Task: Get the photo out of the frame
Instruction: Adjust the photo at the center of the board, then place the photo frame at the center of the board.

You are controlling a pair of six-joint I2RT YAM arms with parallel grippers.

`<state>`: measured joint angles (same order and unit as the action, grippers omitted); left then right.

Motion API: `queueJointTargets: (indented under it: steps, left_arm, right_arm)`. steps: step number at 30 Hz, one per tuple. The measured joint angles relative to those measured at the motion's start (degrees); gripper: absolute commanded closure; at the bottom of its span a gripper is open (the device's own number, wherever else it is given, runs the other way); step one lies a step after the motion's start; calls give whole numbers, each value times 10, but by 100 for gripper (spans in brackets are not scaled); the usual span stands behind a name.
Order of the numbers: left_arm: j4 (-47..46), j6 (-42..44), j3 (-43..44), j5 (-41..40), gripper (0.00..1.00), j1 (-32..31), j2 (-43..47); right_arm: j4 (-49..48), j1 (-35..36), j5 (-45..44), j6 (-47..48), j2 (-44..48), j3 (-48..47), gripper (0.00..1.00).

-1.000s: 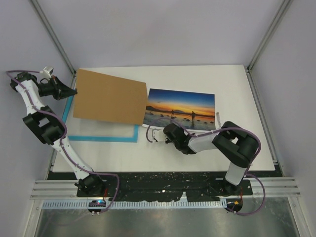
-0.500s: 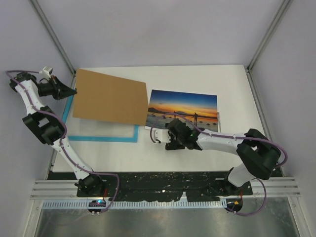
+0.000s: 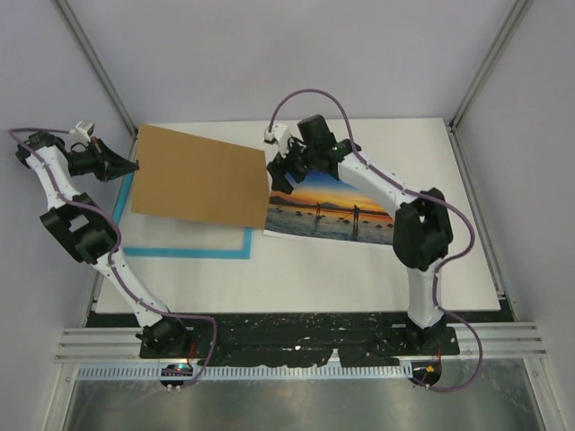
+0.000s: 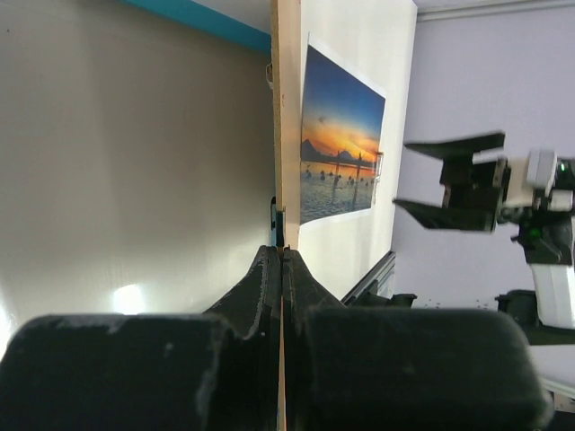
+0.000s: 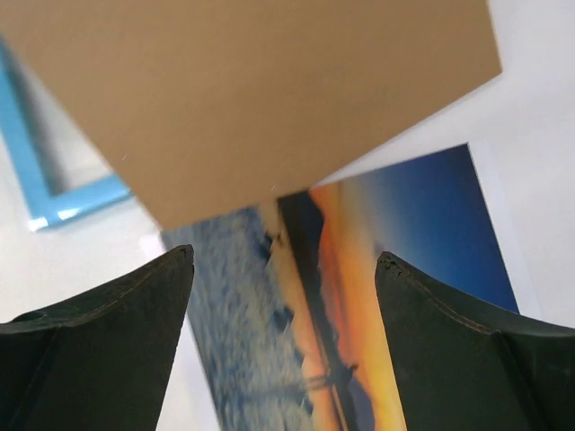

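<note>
Relocated within the last second from near edge of photo [image 3: 341, 211] to above its far-left corner: right gripper [image 3: 286, 172], spread wide, holding nothing. Clamped tight by left gripper [image 3: 135, 165] at its left edge: brown backing board [image 3: 202, 175], raised and tilted over frame [image 3: 189, 253]. Lying flat and face up on tabletop [image 3: 359, 269], outside frame and just right of it: photo, left edge by board's right edge.
</note>
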<state>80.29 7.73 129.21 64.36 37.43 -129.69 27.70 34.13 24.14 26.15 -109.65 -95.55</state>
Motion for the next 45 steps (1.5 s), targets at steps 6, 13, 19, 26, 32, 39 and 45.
queueJointTargets:
  steps: [6,13,19,26,32,39,45]
  left_arm:
    - [-1,2,0,0,100,1,0]
    - [-10,2,-44,-8,100,3,31]
    - [-9,-6,-93,-36,100,10,77]
    - [-10,-21,-105,-91,100,14,114]
    - [-11,-29,-110,-136,100,15,138]
    - [-14,-33,-114,-167,100,17,144]
    - [-23,-42,-120,-187,100,17,148]
  right_arm:
    - [-14,-64,114,-178,-217,-225,12]
    - [-54,-117,231,-340,-320,-257,11]
    - [-145,-125,306,-460,-334,-257,11]
    - [-263,-127,348,-568,-376,-259,11]
    - [-306,-122,358,-625,-429,-264,11]
    - [-348,-97,369,-673,-444,-271,11]
    - [-360,-74,370,-688,-449,-271,11]
